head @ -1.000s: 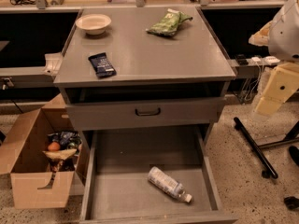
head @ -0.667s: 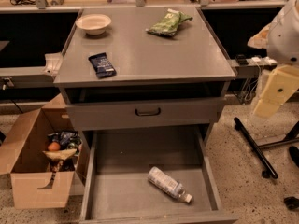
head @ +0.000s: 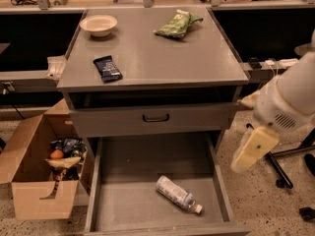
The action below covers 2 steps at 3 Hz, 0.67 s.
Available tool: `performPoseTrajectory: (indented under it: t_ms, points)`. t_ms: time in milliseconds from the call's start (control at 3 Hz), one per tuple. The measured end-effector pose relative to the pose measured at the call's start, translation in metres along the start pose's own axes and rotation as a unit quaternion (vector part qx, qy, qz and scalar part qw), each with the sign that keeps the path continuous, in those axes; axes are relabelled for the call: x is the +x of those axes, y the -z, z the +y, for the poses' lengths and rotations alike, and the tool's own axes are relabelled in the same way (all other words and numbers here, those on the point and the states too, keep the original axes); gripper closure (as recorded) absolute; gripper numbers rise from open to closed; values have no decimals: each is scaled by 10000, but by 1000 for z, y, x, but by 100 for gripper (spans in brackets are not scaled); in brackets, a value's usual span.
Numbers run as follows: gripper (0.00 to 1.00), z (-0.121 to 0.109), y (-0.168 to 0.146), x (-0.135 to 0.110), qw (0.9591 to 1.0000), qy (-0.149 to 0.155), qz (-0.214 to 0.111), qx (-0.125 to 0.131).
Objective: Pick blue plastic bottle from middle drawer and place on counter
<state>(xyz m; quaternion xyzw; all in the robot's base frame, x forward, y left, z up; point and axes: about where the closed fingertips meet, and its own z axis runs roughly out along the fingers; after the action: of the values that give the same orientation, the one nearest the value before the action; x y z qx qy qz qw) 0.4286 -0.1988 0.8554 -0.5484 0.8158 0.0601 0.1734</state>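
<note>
The blue plastic bottle (head: pixel 176 193) lies on its side on the floor of the open middle drawer (head: pixel 123 205), near the front right, with its white cap pointing to the front right. The counter (head: pixel 162 58) is the grey cabinet top above it. My gripper (head: pixel 252 149) hangs at the end of the white arm at the right, just outside the drawer's right wall and above the bottle's level. It holds nothing that I can see.
On the counter are a white bowl (head: pixel 99 24), a green snack bag (head: pixel 177 24) and a dark blue flat wrapper (head: pixel 108 68). A closed drawer front with a black handle (head: pixel 155 117) sits above the open drawer. An open cardboard box (head: pixel 42 173) with items stands on the floor at the left.
My arm and gripper have moved left and down, from beside the counter's right edge to beside the open drawer's right wall. The bottle has not moved.
</note>
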Motion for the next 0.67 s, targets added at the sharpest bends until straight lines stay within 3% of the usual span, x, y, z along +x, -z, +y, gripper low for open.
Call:
performPoseTrajectory:
  t_ms: [333, 667]
  points:
    - [0, 32, -97, 19, 9979, -374, -355, -399]
    - [0, 32, -96, 19, 9979, -370, -353, -401]
